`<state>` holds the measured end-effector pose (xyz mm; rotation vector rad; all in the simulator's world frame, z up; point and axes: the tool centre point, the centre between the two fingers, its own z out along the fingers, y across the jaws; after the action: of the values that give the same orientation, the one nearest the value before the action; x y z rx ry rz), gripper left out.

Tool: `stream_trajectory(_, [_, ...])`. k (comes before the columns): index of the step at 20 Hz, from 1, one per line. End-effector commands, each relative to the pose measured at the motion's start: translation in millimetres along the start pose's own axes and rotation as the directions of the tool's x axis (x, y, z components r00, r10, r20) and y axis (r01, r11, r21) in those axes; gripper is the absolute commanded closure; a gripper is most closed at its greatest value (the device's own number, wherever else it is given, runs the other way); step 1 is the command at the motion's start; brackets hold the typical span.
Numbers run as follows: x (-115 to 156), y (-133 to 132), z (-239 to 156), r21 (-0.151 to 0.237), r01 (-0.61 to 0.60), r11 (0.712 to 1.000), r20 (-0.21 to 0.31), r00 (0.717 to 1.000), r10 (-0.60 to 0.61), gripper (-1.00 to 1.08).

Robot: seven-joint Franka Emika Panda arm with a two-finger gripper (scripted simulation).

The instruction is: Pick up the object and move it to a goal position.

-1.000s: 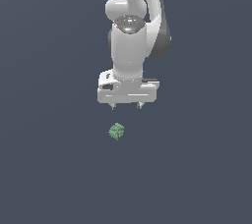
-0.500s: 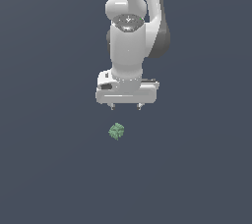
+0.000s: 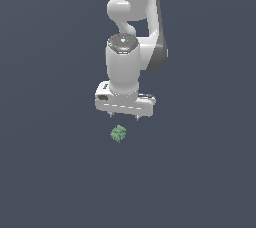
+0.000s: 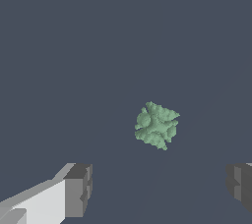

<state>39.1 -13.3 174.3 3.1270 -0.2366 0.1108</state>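
Observation:
The object (image 3: pixel 118 133) is a tiny mottled green lump with jagged edges, lying on the dark grey floor. My white gripper (image 3: pixel 124 117) hangs just above it, a little toward the exterior view's right, fingers pointing down. In the wrist view the object (image 4: pixel 157 125) lies ahead of the gap between the two grey fingertips (image 4: pixel 78 189), not between them. The jaws stand wide apart and hold nothing.
The white arm (image 3: pixel 134 22) rises behind the gripper toward the top of the exterior view. All around lies a flat, uniform dark grey floor (image 3: pixel 200 172).
The gripper has come down slightly and its hand now sits closer above the object. The object has not moved.

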Motion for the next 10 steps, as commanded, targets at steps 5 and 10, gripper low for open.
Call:
stream_trajectory(5, [5, 14, 40, -0.006, -0.187, 0.982, 0.035, 0.982, 0.187, -0.92])
stream_trajectory(10, [6, 22, 64, -0.017, -0.292, 0.956, 0.053, 0.955, 0.293, -0.92])
